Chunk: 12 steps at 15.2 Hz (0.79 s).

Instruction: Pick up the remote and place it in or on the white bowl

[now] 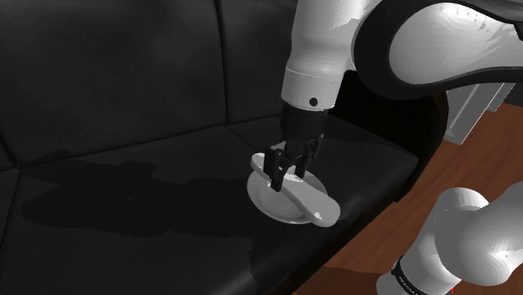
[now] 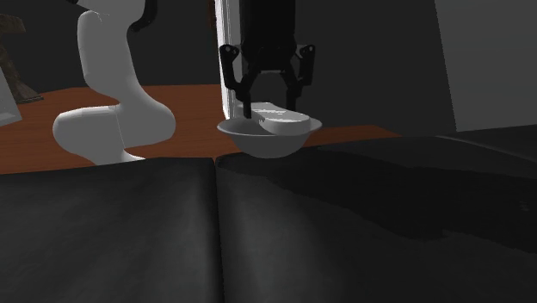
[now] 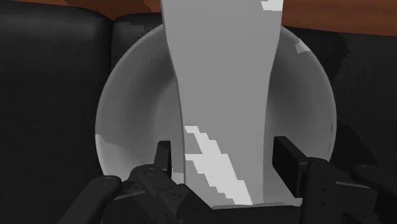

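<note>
**Remote on bowl, pincer released**

Item: pale grey remote [image 3: 222,83], long and flat, lying across the white bowl [image 1: 266,199]. One end overhangs the rim toward the sofa's front edge.

Location: the bowl stands on a seat cushion of the black sofa [image 1: 126,126], near that edge.

Pincer [image 2: 271,96]: black, low over the bowl, released. Its fingers [image 3: 289,156] are spread to either side of the remote, with a gap showing at one side.

Surround: brown floor [image 1: 469,159] beside the sofa.

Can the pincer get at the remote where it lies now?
Probably yes. The pincer hangs directly over the remote, its open fingers standing either side of it with nothing between. The remote lies across the white bowl, resting up on the rim, so the bowl's wall should not block a grasp.
</note>
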Tool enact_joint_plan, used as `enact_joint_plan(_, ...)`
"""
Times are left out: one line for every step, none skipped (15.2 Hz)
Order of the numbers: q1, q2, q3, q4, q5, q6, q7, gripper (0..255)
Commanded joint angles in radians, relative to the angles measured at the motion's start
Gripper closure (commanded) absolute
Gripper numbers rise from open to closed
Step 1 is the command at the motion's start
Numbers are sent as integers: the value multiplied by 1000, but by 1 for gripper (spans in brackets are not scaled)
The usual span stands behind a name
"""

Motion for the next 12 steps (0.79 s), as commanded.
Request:
enact_joint_plan(0,0,0,-1,0,1,0,255)
enact_joint_plan(0,0,0,-1,0,1,0,255)
enact_joint_plan(0,0,0,-1,0,1,0,255)
enact_joint_plan(0,0,0,-1,0,1,0,255)
enact_joint_plan(0,0,0,-1,0,1,0,0)
enact_joint_plan(0,0,0,-1,0,1,0,0)
enact_joint_plan(0,0,0,-1,0,1,0,0)
enact_joint_plan(0,0,0,-1,0,1,0,0)
enact_joint_plan(0,0,0,-1,0,1,0,0)
enact_joint_plan(0,0,0,-1,0,1,0,0)
enact_joint_plan(-2,3,-5,35,-4,-31,2,0)
enact_joint_plan(-5,8,-9,72,-9,-64,4,0)
